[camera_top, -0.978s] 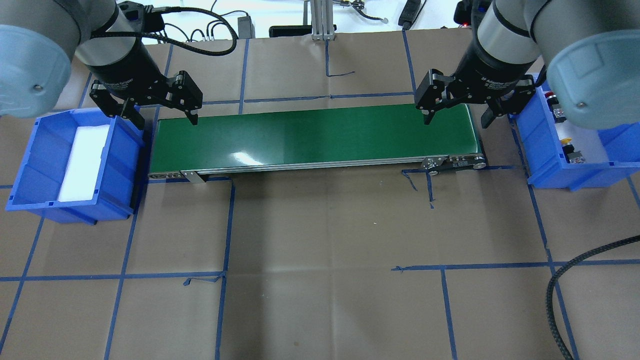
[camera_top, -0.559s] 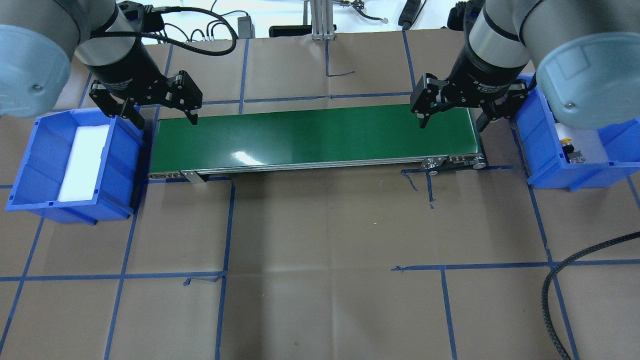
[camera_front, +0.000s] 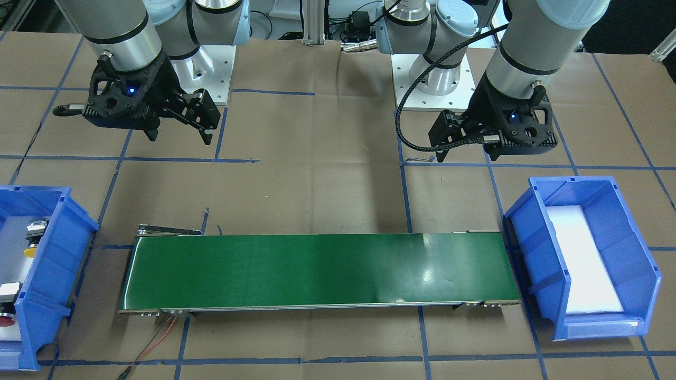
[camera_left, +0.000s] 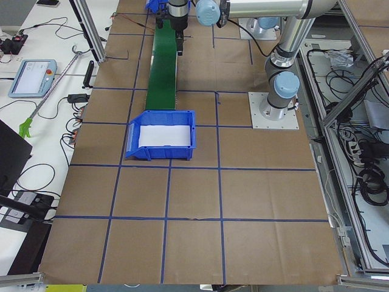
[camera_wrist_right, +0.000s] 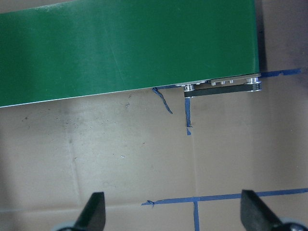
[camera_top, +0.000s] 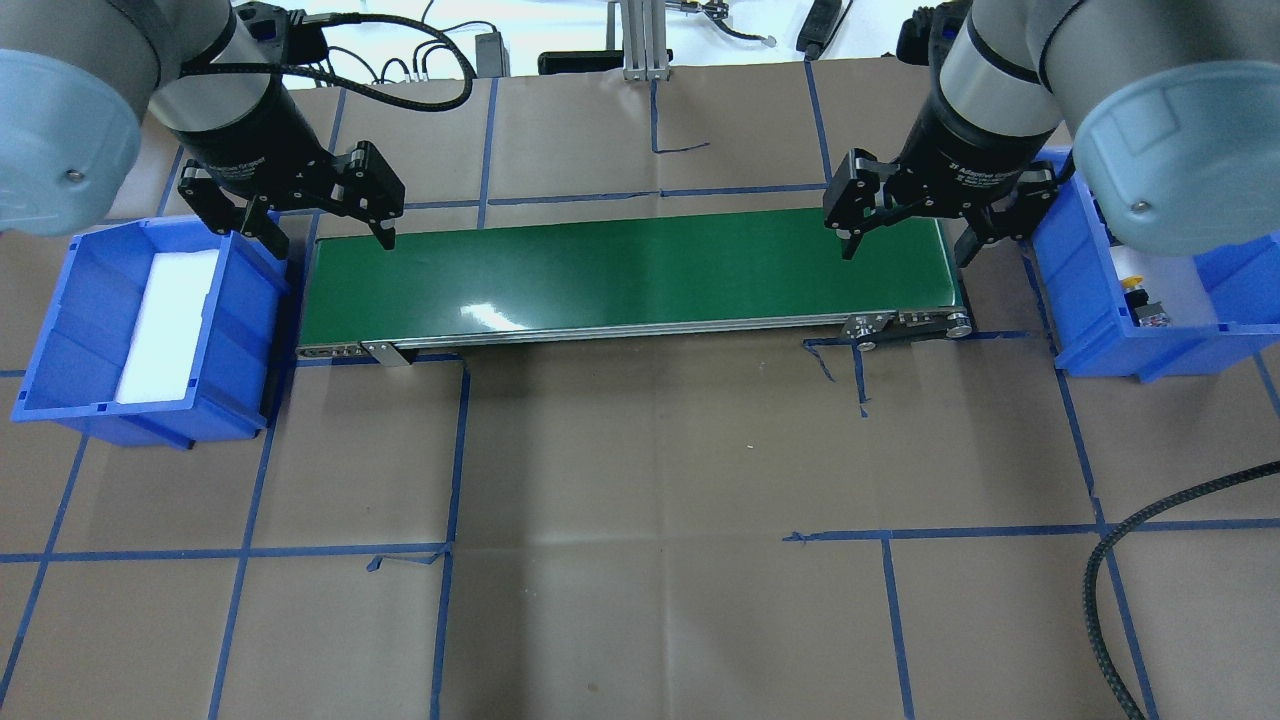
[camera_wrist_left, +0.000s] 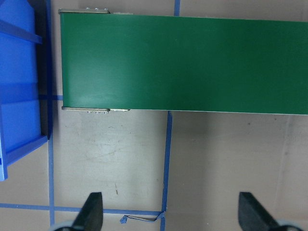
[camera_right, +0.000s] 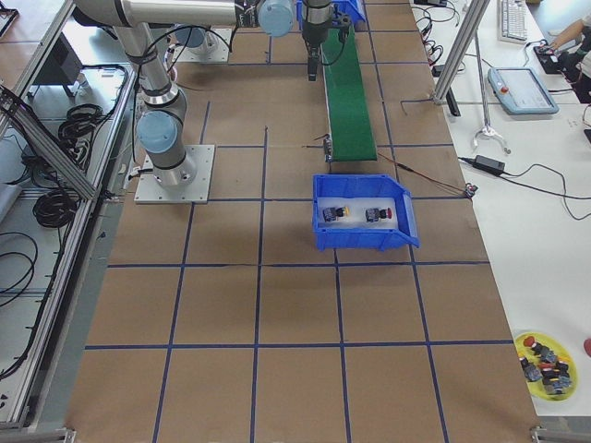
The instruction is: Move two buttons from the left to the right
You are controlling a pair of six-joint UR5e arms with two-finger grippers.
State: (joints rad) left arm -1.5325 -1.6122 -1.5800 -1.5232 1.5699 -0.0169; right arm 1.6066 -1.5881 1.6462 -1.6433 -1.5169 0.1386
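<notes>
Black right end effector [camera_top: 905, 257] about as far from blue bin [camera_top: 1078, 305] as before

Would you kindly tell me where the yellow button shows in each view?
Front-facing: yellow button far left, in the bin.
Overhead: far right, same bin.
Exterior left: not visible.
Exterior right: centre, bin's left half.
Left wrist: absent.
Right wrist: absent.
Shared landmark: the green belt beside the bin.
</notes>
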